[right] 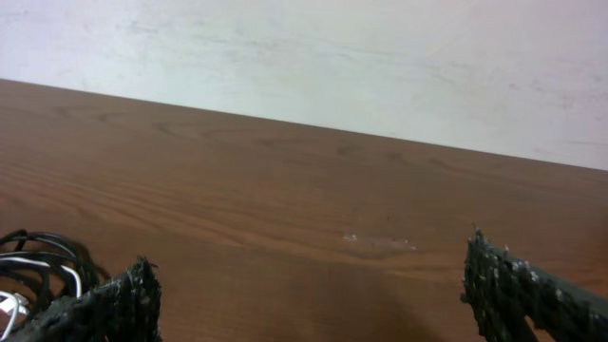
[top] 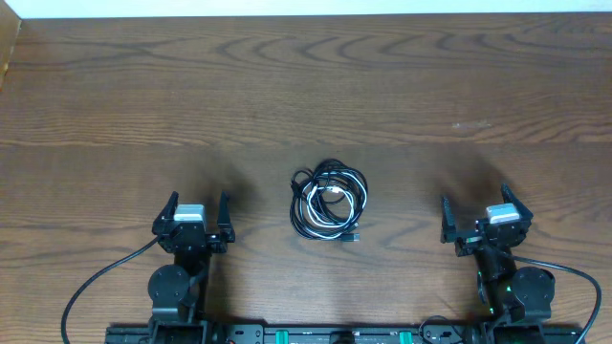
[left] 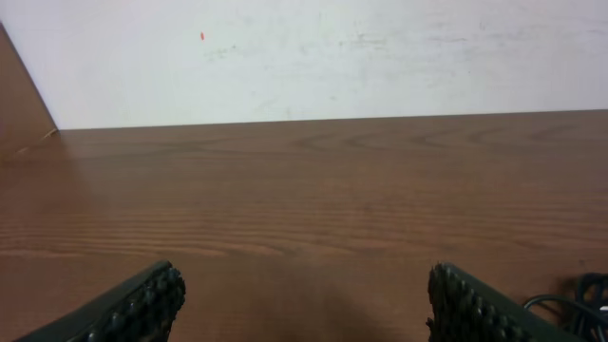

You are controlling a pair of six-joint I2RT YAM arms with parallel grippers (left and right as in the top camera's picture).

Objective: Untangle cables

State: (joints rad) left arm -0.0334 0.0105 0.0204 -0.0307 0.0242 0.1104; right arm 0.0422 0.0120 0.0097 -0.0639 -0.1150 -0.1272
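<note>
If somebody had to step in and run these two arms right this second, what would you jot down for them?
Open and empty: left fingers and right fingers, both near the front edge of the table.
The cables, black cords and one white, lie in one tangled coil mid-table between the arms, with nothing touching them.
Done: nothing. Left: separate every cord.

Bare wood runs across the table [top: 306, 86] from its far edge to its middle, so you can pass freely there. One obstacle lies on it: the cables [top: 330, 203], a tangled coil toward the middle of the near edge. Open wood separates the coil from the left gripper [top: 198, 205] and the right gripper [top: 475, 212]. Along the far edge stands what looks like a pale wall [left: 304, 57].
</note>
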